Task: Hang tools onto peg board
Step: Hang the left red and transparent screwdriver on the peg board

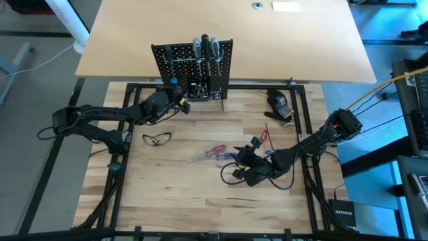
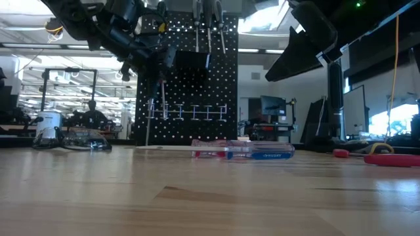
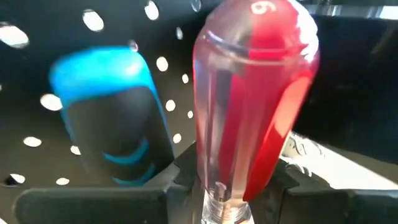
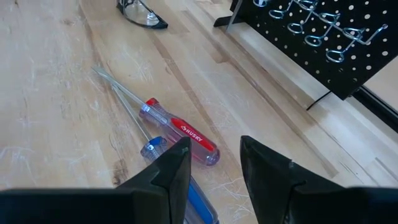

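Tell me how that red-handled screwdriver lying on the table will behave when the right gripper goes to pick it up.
The red-handled screwdriver has a rounded, glossy clear handle, so it may roll when nudged and could slip between the fingers. Its thin metal shaft looks stiff, with the handle probably the heavier end. It lies against the blue-handled screwdriver, which could shift too. The right gripper hangs open above both.

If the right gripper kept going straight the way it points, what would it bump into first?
Probably the red screwdriver lying on the table, just ahead of the right gripper. The blue screwdriver lies beside it, so depth makes this a guess.
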Robot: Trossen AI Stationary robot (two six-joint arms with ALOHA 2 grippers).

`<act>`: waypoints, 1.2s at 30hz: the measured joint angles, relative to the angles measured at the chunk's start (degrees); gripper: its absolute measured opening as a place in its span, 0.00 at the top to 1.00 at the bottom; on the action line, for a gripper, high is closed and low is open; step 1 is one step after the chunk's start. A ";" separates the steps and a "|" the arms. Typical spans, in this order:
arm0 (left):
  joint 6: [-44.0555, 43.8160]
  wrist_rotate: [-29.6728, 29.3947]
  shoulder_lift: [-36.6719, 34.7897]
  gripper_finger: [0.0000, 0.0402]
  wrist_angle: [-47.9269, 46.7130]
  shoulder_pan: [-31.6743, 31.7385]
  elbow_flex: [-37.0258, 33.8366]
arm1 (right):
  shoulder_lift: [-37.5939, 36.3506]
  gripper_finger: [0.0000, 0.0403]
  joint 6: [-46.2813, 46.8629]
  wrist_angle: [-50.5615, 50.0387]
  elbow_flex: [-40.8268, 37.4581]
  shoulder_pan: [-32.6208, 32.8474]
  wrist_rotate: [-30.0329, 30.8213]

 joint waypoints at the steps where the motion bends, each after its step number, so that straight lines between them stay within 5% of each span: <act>1: -0.27 0.07 0.51 0.79 -0.09 0.15 0.00 | 0.00 0.65 0.00 0.00 0.00 -0.02 -0.02; 25: -2.36 1.14 9.52 0.79 0.25 1.60 -0.02 | 0.02 0.65 -0.17 0.22 0.04 0.00 -0.07; 36: -2.30 5.04 9.28 0.64 -0.11 1.62 -0.02 | 0.02 0.65 -0.17 0.22 0.04 0.00 -0.07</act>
